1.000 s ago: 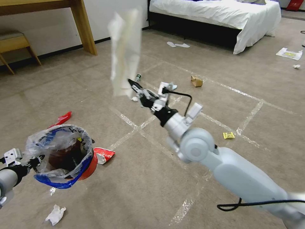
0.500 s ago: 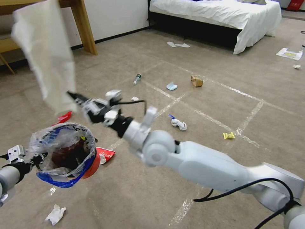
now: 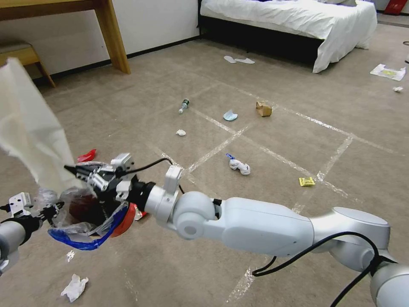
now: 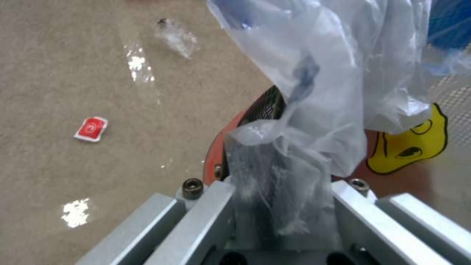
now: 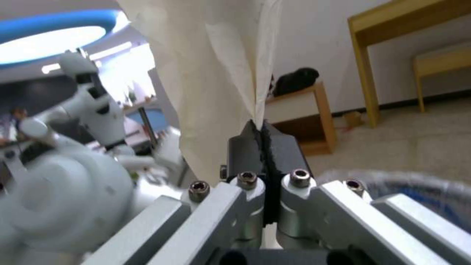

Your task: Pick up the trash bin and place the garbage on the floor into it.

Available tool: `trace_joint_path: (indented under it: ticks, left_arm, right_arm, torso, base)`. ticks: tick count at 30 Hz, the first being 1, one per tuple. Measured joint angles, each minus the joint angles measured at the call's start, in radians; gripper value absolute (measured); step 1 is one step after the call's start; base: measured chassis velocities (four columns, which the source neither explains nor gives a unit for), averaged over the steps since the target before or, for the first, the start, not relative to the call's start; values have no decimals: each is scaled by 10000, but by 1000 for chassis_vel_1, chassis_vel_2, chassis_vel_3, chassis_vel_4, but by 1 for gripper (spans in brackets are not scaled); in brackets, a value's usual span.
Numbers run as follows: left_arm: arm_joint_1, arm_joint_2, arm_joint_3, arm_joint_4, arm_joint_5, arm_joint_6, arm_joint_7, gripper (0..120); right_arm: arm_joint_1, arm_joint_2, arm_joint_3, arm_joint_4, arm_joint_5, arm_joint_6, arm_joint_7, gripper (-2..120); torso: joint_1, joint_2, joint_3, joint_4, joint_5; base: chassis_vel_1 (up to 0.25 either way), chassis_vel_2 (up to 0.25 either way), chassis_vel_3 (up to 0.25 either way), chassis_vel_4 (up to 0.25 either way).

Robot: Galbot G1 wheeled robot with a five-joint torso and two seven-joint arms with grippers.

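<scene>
The trash bin (image 3: 121,221), red with a crinkly blue-edged clear bag, hangs just above the floor (image 3: 204,256) at the lower left. My left gripper (image 3: 52,209) is shut on its rim and liner, which also show between the fingers in the left wrist view (image 4: 282,191). Reaching across from the right, my right gripper (image 3: 74,170) is shut on a large white tissue sheet (image 3: 30,132) that stands up over the bin's mouth. The right wrist view shows the black fingers (image 5: 245,147) pinching the tissue sheet (image 5: 216,73). More garbage lies around: a crumpled tissue (image 3: 74,287), a red wrapper (image 3: 86,156), a small bottle (image 3: 184,105), a blue mask (image 3: 230,115).
Farther out lie a brown paper bag (image 3: 263,109), a white wad (image 3: 239,165), a yellow packet (image 3: 306,181) and a small tissue (image 3: 181,132). A bed (image 3: 298,21) stands at the back right; a wooden desk leg (image 3: 111,34) and a stool (image 3: 21,55) stand at the back left.
My right arm has swung left and down with the white sheet, from above the middle of the floor to over the bin. The left gripper and the bin have barely moved.
</scene>
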Motion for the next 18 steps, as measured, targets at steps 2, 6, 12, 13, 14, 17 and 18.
trace_joint_path:
  ticks: [2,6,12,13,14,17,18]
  left_arm:
    - [31,0,-11,-116,-44,0,-6,0]
    - [92,-1,-12,-221,-52,0,-7,0]
    - [147,10,37,-311,-29,0,-6,0]
    - [142,36,38,-317,-32,0,-7,0]
    - [142,36,38,-317,-32,0,-7,0]
    - [109,93,50,-315,-42,0,-7,0]
    - [90,105,57,-301,-48,0,-7,0]
  right_arm:
    - [52,250,-174,-633,-231,102,-87,0]
    - [60,444,-213,-1142,-465,182,-127,0]
    - [20,700,-137,-1821,-801,273,-165,0]
    - [11,708,-136,-1893,-863,284,-174,0]
    - [11,708,-136,-1893,-863,284,-174,0]
    - [0,687,-161,-1860,-896,288,-173,0]
    - [-1,669,-192,-1791,-897,286,-166,0]
  torso:
    - [0,0,1,-1,0]
    - [0,0,0,0,0]
    - [0,0,0,0,0]
    - [0,0,1,0,0]
    - [0,0,1,0,0]
    - [0,0,1,-1,1]
    - [0,0,0,-1,1]
  base:
    - [0,0,0,0]
    - [0,0,0,0]
    - [0,0,0,0]
    - [0,0,0,0]
    - [0,0,0,0]
    - [0,0,0,0]
    - [0,0,0,0]
